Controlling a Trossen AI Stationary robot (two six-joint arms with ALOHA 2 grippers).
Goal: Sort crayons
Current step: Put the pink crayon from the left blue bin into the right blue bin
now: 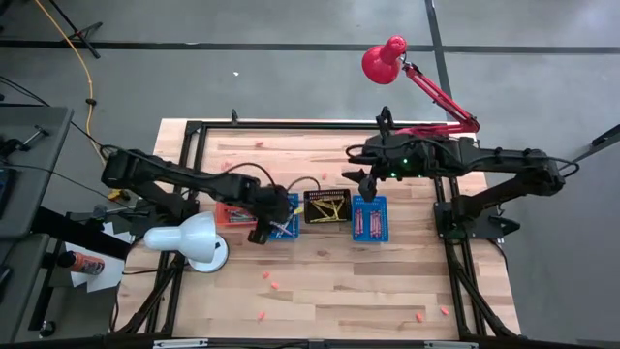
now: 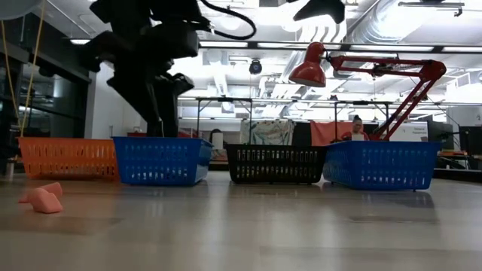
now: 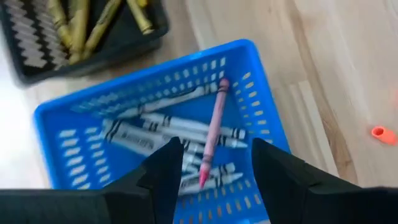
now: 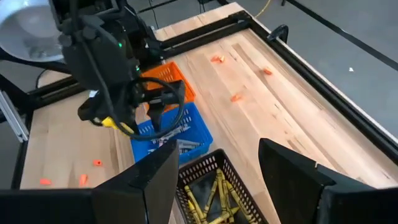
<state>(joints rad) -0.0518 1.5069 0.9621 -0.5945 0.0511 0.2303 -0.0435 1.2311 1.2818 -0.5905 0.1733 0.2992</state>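
Note:
My left gripper (image 1: 260,233) hangs open over the left blue basket (image 3: 261,93), touching nothing. In that basket several grey-white crayons (image 3: 155,124) lie on the floor. A pink crayon (image 3: 212,130) lies slanted across them below the gap between my fingers, one end near the basket's wall. My right gripper (image 1: 366,189) is open and empty above the black basket (image 4: 205,180), which holds yellow crayons (image 4: 208,199). The right blue basket (image 1: 369,219) holds pink-red crayons. An orange basket (image 1: 231,213) stands left of the left blue one.
The baskets stand in a row at mid-table. Loose orange crayon pieces lie on the near part of the table (image 1: 271,281) and at the near right (image 1: 431,313). A white lamp (image 1: 189,240) stands by the left arm. A red lamp (image 1: 386,58) reaches over the far edge.

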